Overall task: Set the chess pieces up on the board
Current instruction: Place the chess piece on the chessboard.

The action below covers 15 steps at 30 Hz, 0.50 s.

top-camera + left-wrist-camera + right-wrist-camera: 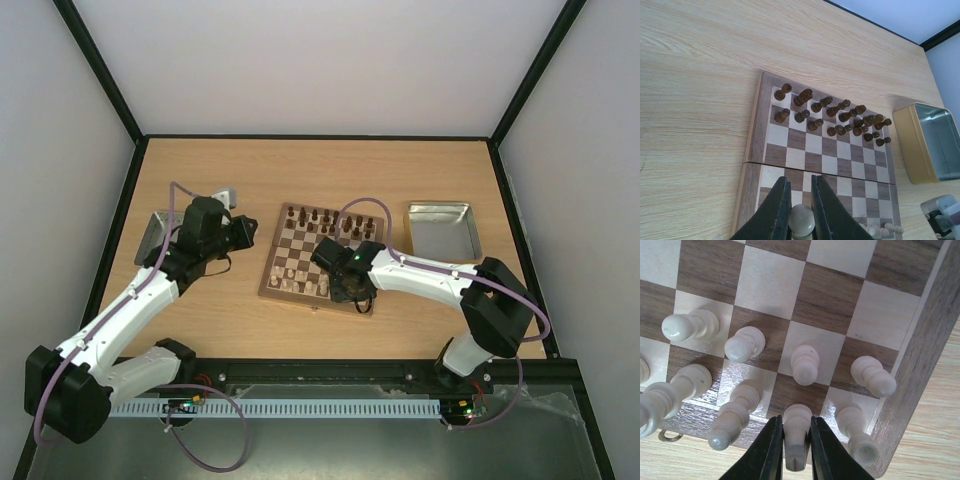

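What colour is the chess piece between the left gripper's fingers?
The piece is pale cream; it shows best in the left wrist view.

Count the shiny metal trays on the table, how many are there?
2. One grey metal tray sits right of the checkered wooden chessboard; the other lies left of it, partly hidden behind the robot's left arm.

A light wooden table (330, 165) bears a chessboard (290, 256), with a left tray (156, 236) and a right tray (441, 230) flanking it.
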Available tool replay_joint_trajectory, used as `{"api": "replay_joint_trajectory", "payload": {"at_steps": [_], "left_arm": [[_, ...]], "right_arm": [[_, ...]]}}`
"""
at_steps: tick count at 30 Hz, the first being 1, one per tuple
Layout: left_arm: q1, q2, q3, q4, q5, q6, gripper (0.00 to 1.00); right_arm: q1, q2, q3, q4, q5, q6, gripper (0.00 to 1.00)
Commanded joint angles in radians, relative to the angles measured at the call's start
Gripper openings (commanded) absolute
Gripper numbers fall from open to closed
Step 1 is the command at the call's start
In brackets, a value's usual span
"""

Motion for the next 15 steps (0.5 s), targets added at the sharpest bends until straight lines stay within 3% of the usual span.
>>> {"api": "replay_joint_trajectory", "payload": {"at_steps": [1,6,15], "left_arm": [[0.005,-0.024,-0.006,-0.009,-0.008,0.005,0.03],[0.006,-0.025,-0.009,-0.007,-0.005,0.001,0.03],[0.005,-0.033,-0.003,-0.01,0.008,0.0,0.03]], "right_arm": [[0.008,0.023,0.016,-0.005,0.041,0.002,0.16],[0.008,0.013,0.029,-0.004,0.06,-0.002,0.13],[0.008,-0.033,0.054,-0.034,0.064,0.009,0.28]]}}
